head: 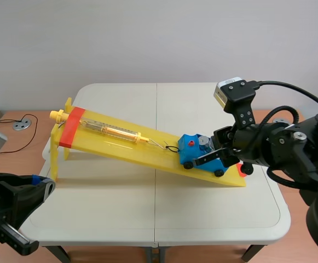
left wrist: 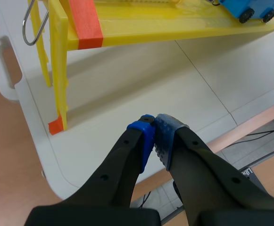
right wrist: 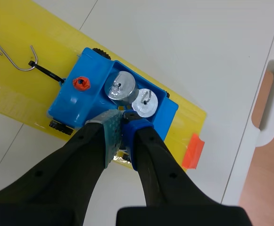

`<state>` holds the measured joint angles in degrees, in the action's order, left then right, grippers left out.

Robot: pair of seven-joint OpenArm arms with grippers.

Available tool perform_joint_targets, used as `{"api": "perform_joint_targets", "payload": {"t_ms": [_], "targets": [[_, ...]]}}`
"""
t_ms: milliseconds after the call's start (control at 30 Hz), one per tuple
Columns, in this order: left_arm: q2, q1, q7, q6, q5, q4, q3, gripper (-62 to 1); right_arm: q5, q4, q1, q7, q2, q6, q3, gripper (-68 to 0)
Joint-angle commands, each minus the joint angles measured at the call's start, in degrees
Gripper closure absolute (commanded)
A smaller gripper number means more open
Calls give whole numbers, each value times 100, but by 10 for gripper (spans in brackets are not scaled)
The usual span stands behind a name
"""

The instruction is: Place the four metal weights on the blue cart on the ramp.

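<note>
Right tool (right wrist: 120, 120), fingers pressed together, sits right over the blue cart (right wrist: 75, 101) with two metal weights (right wrist: 119, 88) just ahead; left tool (left wrist: 153, 123)'s closed too, ramp (left wrist: 174, 28) well ahead.

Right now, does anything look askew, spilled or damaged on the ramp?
Yes, one metal weight is tipped. The blue cart sits on the yellow ramp near its low end, with one metal weight upright and one leaning in its tray and the right end effector shut over it.
</note>
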<state>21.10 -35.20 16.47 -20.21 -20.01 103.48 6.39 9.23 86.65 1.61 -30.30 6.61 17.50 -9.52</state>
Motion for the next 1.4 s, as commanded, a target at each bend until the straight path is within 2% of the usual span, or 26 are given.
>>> {"api": "perform_joint_targets", "payload": {"t_ms": [0,367,600,700,833,967,1033,1133,1200,1367], "targets": [[-48,109,-588,-103,-446,291,37,-36,96,428,-645,929,-28,-315,76,-8],[-48,109,-588,-103,-446,291,37,-36,-9,-184,-901,1161,-142,-317,-101,-8],[-48,109,-590,-103,-446,291,37,-36,-98,-234,-940,1338,-140,-315,-181,-9],[-48,109,-590,-103,-446,291,37,-36,-96,-234,-938,1335,-140,-249,-181,-67],[-48,109,-590,-103,-446,291,37,-36,-92,-232,-938,1333,-138,59,-179,-183],[-48,109,-592,-103,-446,291,37,-36,48,-101,-885,1303,-118,197,-164,-225],[-46,109,-590,-103,-444,291,37,-36,262,127,-787,1207,-52,328,-142,-225],[-46,109,-590,-103,-444,291,37,-36,643,645,-531,999,107,374,-20,-223],[-46,109,-590,-109,-444,291,37,-36,892,1038,-295,935,278,468,129,-181],[-68,109,-566,-249,-396,326,37,-35,1287,1823,326,715,739,485,579,-22]]}}
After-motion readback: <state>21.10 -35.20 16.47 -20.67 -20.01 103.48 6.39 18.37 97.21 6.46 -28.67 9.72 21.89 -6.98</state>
